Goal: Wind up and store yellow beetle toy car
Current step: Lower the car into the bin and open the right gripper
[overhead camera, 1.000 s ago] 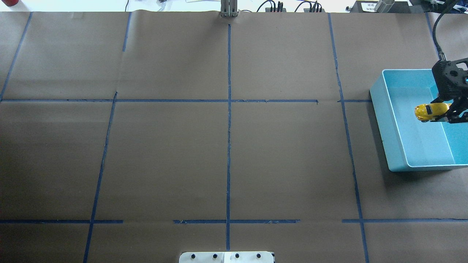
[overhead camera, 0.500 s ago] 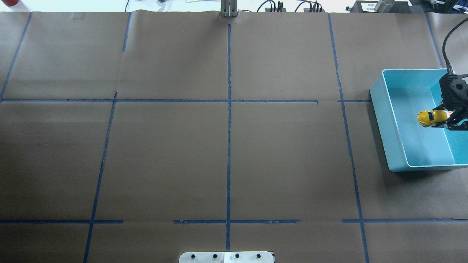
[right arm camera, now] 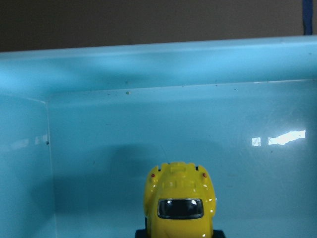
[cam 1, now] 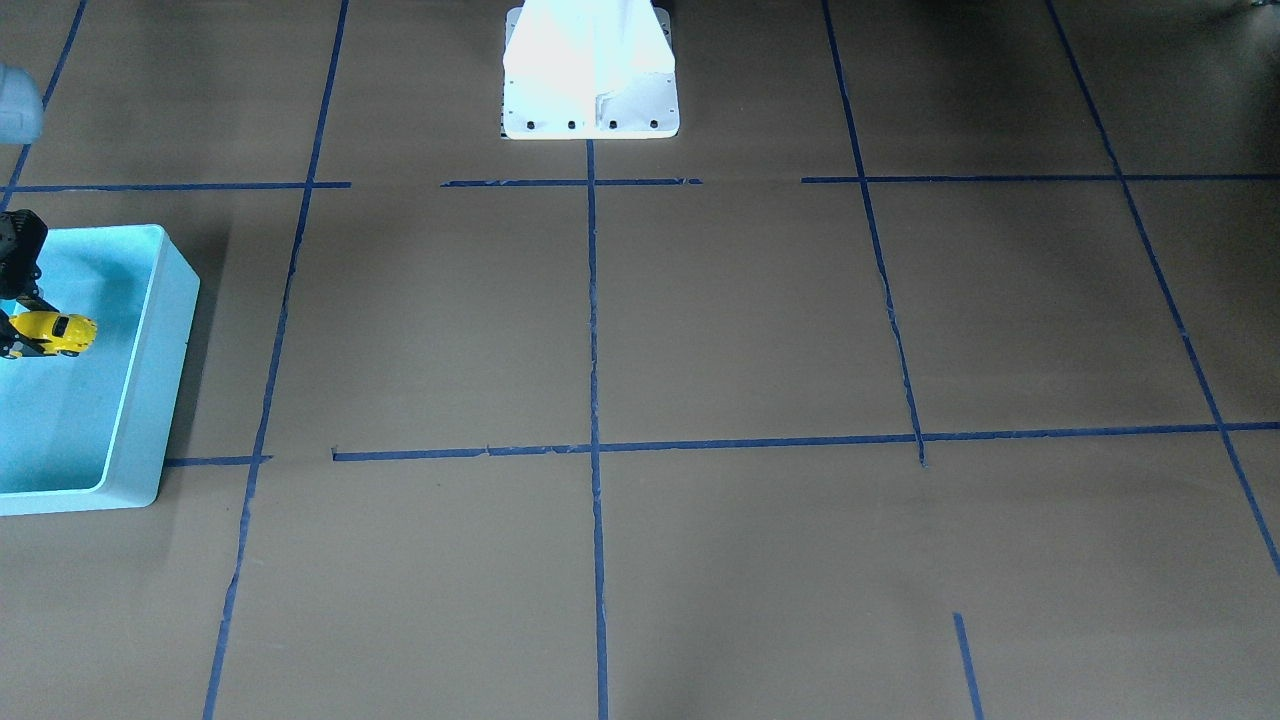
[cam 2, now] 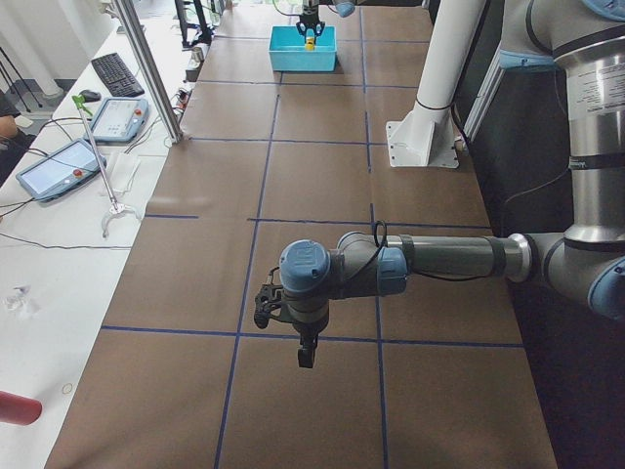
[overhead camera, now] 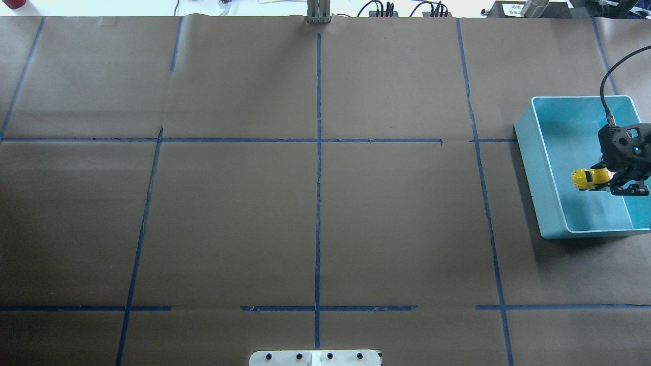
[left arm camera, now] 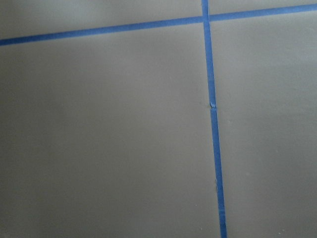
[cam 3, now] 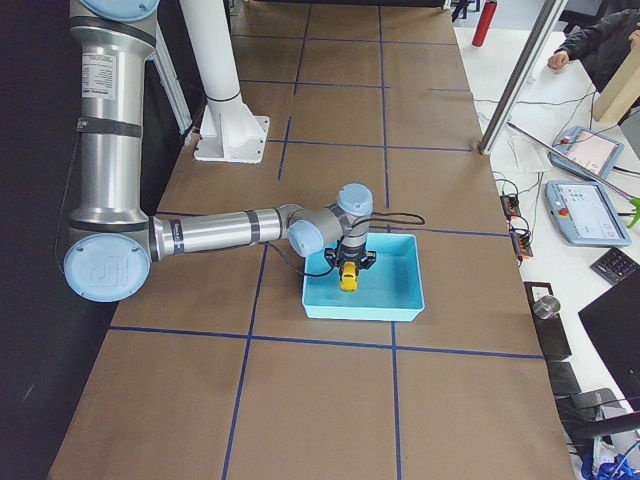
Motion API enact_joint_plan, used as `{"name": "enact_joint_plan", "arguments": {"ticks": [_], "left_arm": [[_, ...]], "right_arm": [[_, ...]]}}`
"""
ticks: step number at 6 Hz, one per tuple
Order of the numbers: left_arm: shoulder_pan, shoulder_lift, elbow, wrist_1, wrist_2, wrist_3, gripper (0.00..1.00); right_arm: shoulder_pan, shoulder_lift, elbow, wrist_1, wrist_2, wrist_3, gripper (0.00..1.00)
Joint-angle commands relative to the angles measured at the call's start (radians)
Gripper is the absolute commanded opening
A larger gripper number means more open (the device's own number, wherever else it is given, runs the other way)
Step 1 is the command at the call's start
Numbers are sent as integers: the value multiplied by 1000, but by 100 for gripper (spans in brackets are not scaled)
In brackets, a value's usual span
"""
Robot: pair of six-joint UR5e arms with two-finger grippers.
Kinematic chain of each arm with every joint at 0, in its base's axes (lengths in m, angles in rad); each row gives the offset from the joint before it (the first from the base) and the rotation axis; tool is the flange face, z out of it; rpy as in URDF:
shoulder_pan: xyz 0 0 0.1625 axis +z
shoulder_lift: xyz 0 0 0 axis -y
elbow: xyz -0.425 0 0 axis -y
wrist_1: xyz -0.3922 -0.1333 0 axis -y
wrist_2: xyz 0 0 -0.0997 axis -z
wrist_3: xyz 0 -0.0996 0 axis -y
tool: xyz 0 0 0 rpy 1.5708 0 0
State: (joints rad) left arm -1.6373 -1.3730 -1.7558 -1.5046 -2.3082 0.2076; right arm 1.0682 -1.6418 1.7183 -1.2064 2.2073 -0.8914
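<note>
The yellow beetle toy car (overhead camera: pixel 590 179) is inside the light blue bin (overhead camera: pixel 545 183) at the table's right edge. My right gripper (overhead camera: pixel 613 183) is shut on the car's front and holds it low in the bin. The front-facing view shows the car (cam 1: pixel 55 333) and the bin (cam 1: pixel 150 380) at its left. The right wrist view shows the car's rear over the bin's floor. My left gripper (cam 2: pixel 301 337) hangs over the table at the left end and shows only in the exterior left view. I cannot tell whether it is open or shut.
Blue tape lines (overhead camera: pixel 318 203) divide the brown paper table cover into squares. The robot's white base (cam 1: pixel 590 80) stands at the near middle edge. A side bench with tablets (cam 2: pixel 73 161) and a metal post (cam 2: pixel 146 68) lies beyond the far edge.
My right gripper has moved toward the robot's side and lower into the bin, still holding the car.
</note>
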Motion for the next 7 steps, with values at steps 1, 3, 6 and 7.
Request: {"name": "enact_joint_plan", "arguments": {"ticks": [1, 3, 6, 7], "left_arm": [[1, 0, 12, -43, 1, 1, 100], [-1, 0, -4, -42, -2, 1, 100], [1, 0, -4, -40, -2, 0, 100], [-1, 0, -8, -42, -2, 0, 100]], "right_arm": [[-45, 13, -28, 2, -17, 2, 0], [-45, 30, -37, 2, -20, 6, 2], [-45, 53, -62, 1, -21, 9, 16], [-45, 53, -65, 1, -21, 9, 22]]}}
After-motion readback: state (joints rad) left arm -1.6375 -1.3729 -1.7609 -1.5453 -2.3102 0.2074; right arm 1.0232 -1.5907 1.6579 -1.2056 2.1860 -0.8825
